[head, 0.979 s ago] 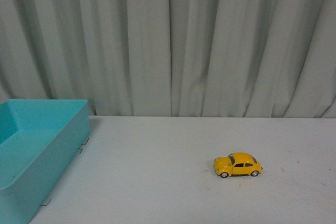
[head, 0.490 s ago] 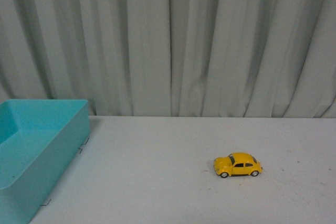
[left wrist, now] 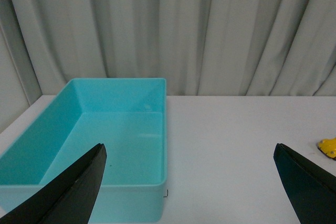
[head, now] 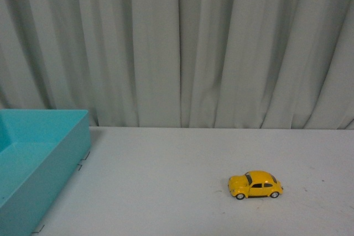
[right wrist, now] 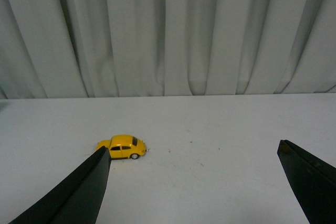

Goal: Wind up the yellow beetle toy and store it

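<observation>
Both pairs of jaws stand wide apart and hold nothing. We see this only from the wrist cameras, since neither arm shows in the front view. The left gripper hangs over the left part of the table, its two dark fingers spread well apart. Between and beyond them lies an open teal bin, which looks bare inside. The right gripper is spread just as wide above the white surface.

We find the yellow beetle toy standing on its four wheels on the table, right of the middle and toward the near edge, with one side turned to us. It is well apart from the bin, which sits at the far left with its near end cut off by the frame. From the right wrist the toy shows beyond the fingers and untouched by them. From the left wrist only a yellow sliver of it peeks in at the edge. A pale pleated curtain hangs behind the table's far edge.
</observation>
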You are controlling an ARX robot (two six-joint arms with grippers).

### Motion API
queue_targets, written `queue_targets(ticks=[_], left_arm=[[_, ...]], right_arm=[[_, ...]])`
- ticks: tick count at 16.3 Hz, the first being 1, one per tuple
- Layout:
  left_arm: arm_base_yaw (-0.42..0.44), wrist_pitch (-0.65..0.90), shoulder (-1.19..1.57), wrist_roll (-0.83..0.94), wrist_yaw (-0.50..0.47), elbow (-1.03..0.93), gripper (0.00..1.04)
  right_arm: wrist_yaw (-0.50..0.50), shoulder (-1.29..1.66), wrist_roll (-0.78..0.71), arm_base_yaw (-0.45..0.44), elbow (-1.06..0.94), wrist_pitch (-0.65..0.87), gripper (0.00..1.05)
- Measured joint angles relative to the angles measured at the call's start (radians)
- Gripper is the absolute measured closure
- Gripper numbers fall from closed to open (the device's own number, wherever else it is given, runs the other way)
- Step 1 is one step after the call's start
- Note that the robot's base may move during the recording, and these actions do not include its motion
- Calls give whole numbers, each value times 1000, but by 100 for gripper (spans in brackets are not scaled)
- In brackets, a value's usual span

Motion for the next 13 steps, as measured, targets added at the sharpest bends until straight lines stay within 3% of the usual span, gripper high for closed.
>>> queue_targets(ticks=[13], left_arm=[[0,0,0,0,0,0,7]], right_arm=[[0,0,0,0,0,0,7]])
